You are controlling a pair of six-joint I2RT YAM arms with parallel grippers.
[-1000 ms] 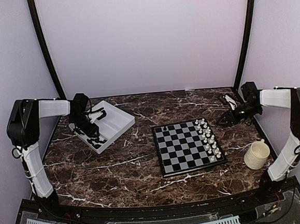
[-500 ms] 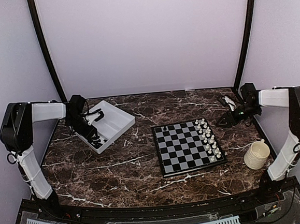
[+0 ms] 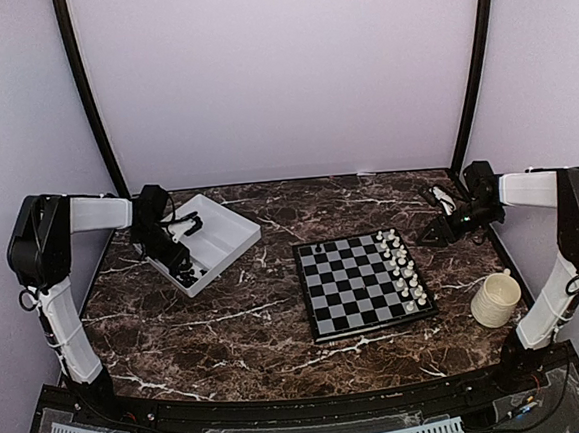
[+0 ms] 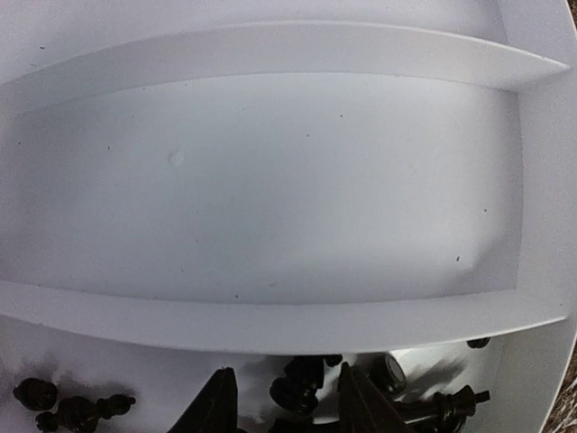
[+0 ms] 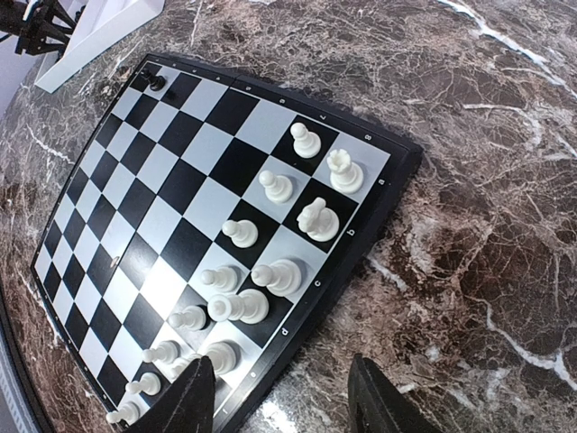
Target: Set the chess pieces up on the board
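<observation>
The board (image 3: pixel 363 283) lies right of the table's centre. One black chess piece (image 3: pixel 318 247) stands at its far left corner, seen also in the right wrist view (image 5: pixel 156 81). More black chess pieces (image 4: pixel 63 406) lie in the near compartment of the white tray (image 3: pixel 221 232). My left gripper (image 4: pixel 288 406) hangs low in that compartment, open, its fingers either side of a black piece (image 4: pixel 302 388) with gaps showing. My right gripper (image 5: pixel 284 397) is open and empty above the marble, just off the board's right edge (image 5: pixel 361 244).
White chessmen (image 3: pixel 402 268) fill two rows along the board's right side. A cream mug (image 3: pixel 496 299) stands near the right arm's base. The tray's far compartment (image 4: pixel 270 180) holds nothing. The table top is dark marble (image 3: pixel 228 332).
My left arm has shifted slightly over the tray's near compartment. The right arm and the pieces on the board have not moved.
</observation>
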